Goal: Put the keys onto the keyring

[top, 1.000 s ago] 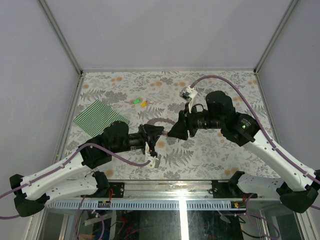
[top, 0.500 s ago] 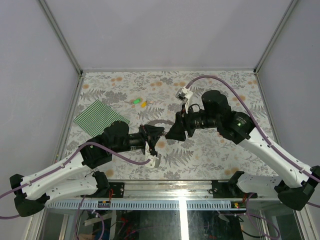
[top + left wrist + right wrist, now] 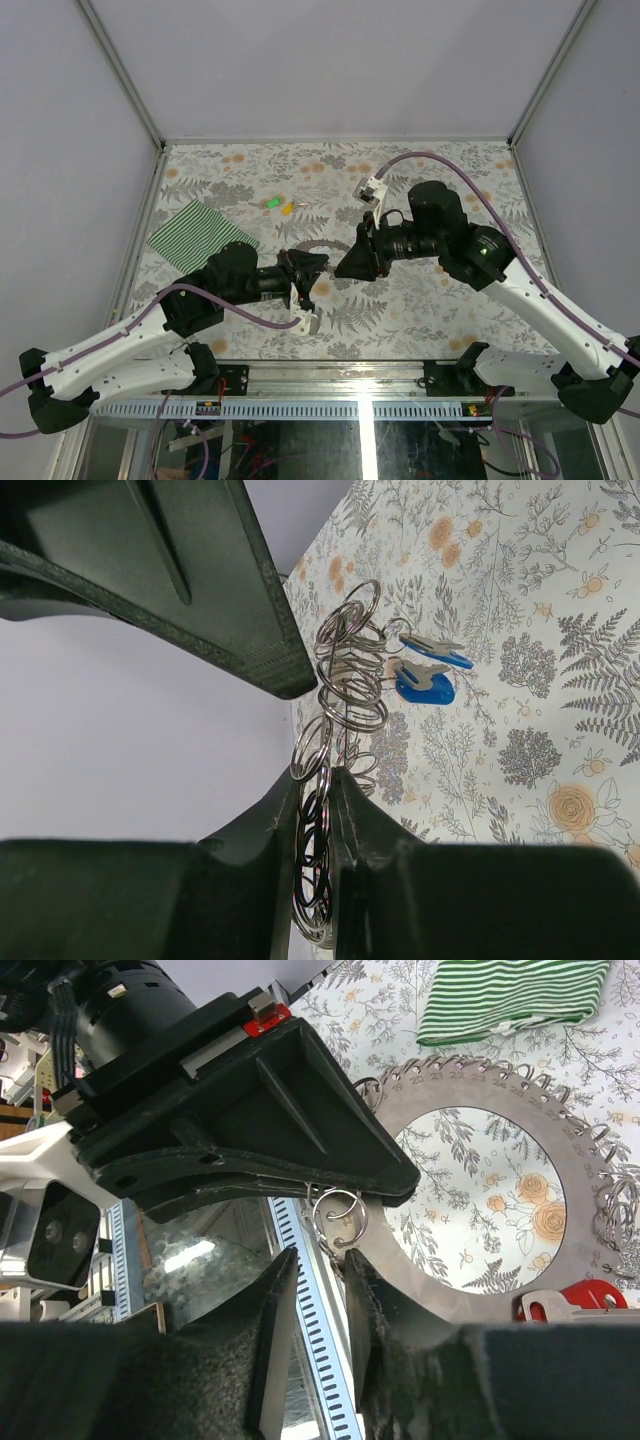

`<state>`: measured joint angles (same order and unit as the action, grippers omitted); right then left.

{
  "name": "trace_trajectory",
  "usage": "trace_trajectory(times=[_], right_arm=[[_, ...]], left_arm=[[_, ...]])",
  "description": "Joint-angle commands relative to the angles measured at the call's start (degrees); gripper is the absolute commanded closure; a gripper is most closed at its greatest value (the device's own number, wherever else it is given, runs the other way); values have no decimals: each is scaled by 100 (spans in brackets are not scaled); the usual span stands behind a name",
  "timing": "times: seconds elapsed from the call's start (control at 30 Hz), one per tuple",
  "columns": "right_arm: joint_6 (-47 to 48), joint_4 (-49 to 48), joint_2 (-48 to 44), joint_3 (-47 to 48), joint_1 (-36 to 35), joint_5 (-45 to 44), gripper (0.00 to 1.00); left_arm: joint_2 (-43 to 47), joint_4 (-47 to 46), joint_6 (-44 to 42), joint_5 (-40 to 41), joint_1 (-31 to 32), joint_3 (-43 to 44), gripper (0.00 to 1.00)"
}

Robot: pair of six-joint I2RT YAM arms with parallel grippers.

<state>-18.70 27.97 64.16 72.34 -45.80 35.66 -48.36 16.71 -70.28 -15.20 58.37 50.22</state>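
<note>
My left gripper (image 3: pixel 306 270) (image 3: pixel 325 775) is shut on a bunch of small steel split rings of the keyring (image 3: pixel 345 685), held above the table. Two blue keys (image 3: pixel 425 680) hang from those rings. In the right wrist view the keyring shows as a broad grey hoop (image 3: pixel 470 1085) with small rings along its edge and a red key (image 3: pixel 580 1300) at its lower right. My right gripper (image 3: pixel 350 262) (image 3: pixel 318 1260) faces the left one, its jaws a narrow gap apart just short of one small ring (image 3: pixel 340 1218). A green key (image 3: pixel 272 202) and a yellow key (image 3: pixel 288 208) lie on the table.
A green-and-white striped cloth (image 3: pixel 200 235) (image 3: pixel 510 995) lies at the left of the flowered table (image 3: pixel 450 300). The two grippers are tip to tip near the table's middle. A metal rail (image 3: pixel 330 408) runs along the near edge.
The right arm shifted slightly left, and its gripper stays at the left gripper's tips. The left arm holds still with the rings.
</note>
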Motion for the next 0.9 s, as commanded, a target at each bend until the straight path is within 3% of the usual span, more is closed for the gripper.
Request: trace_trajectory(times=[0.0, 0.2, 0.4, 0.53, 0.67, 0.87], right_arm=[[97, 9, -228, 132, -25, 139, 70], [246, 332, -325, 233, -24, -126, 73], [382, 45, -906, 105, -21, -1628, 65], [723, -1131, -1637, -665, -24, -2292, 54], [1474, -2685, -2328, -1671, -25, -2608, 53], [3062, -4591, -2835, -2854, -25, -2247, 51]], left_arm=[[56, -452, 15, 55, -3, 186, 100], [22, -432, 111, 173, -7, 220, 100], [-53, -890, 1252, 435, -5, 248, 100], [-158, -1346, 2404, 693, 0, 286, 100], [-238, -1681, 3668, 1163, 8, 341, 100], [-469, -1769, 5737, 2727, 44, 660, 100]])
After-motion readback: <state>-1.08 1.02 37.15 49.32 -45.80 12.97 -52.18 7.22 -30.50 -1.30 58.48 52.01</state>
